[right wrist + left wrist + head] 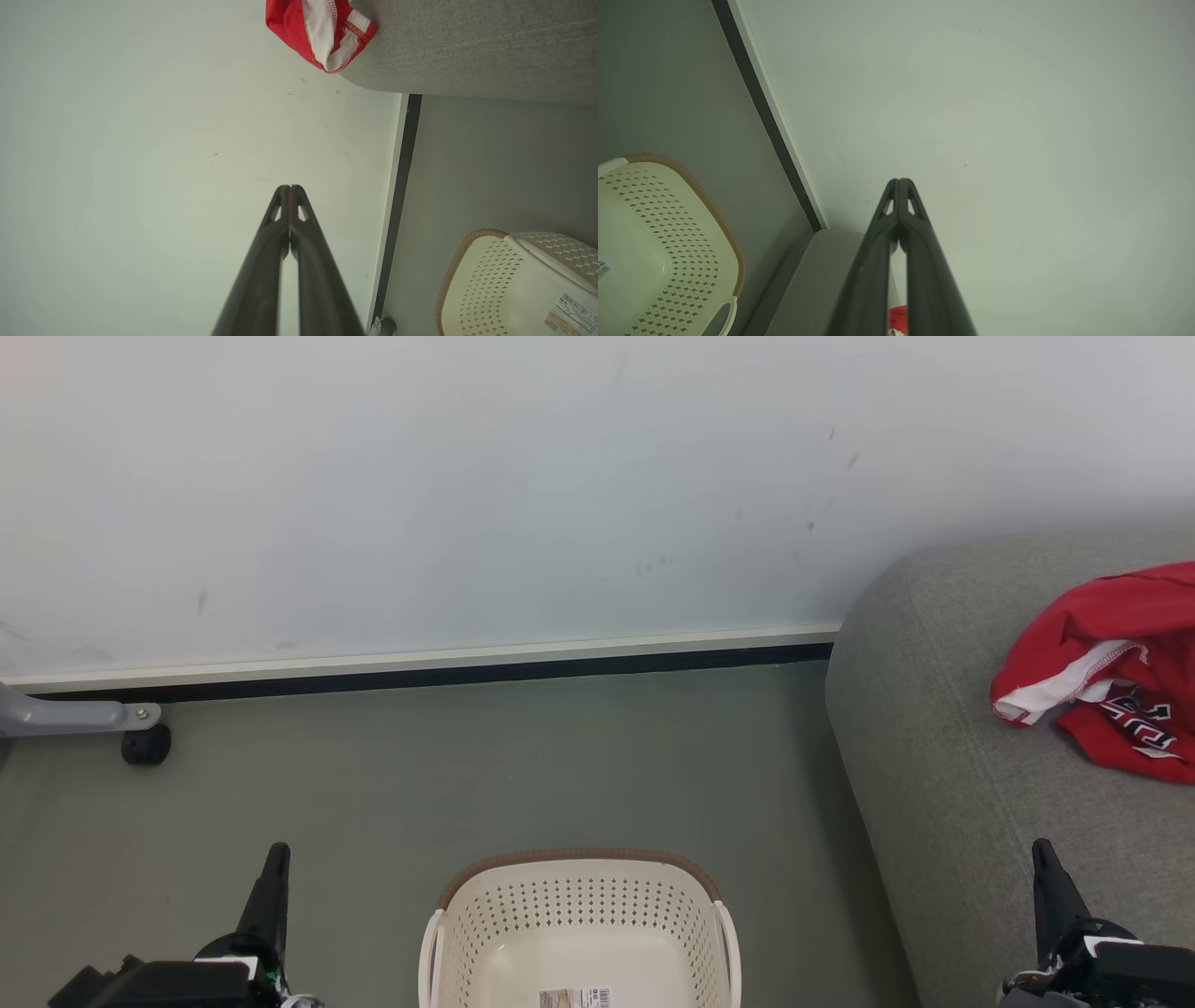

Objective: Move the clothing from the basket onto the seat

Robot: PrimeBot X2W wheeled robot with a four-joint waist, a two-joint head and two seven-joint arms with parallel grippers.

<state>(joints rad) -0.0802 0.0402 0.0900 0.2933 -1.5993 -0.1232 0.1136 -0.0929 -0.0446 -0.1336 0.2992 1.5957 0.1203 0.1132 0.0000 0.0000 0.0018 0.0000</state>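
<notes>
- On the seat (934, 775), near its wall-side edge and a bit in from the rounded corner, there's the clothing (1111, 663): a crumpled red heap with white trim and lining turned out and some dark lettering showing. It runs off the picture's right edge, so I can't tell how far it goes.
- The basket (579, 915) sits on the grey floor (420, 784), just left of the seat's side edge and not touching it. You can see its brown rim, the rows of holes, the pale bottom and a small label (576, 998).
- The left gripper (277, 851) hangs over the floor to the left of the basket, clear of it. In the left wrist view the gripper (900, 181) is clenched, tips pressed together with nothing between them, pointing at the white wall (994, 116). The basket (668, 242), a corner of the seat (817, 280) and a sliver of red clothing (898, 318) show there too.
- The right gripper (1042, 849) is over the seat's front part, well short of the clothing. In the right wrist view the gripper (290, 187) is also clenched on nothing, with the clothing (289, 23), seat (467, 46) and basket (490, 280) around the edges.
- A grey leg with a black caster (147, 745) stands by the skirting board (420, 670).
</notes>
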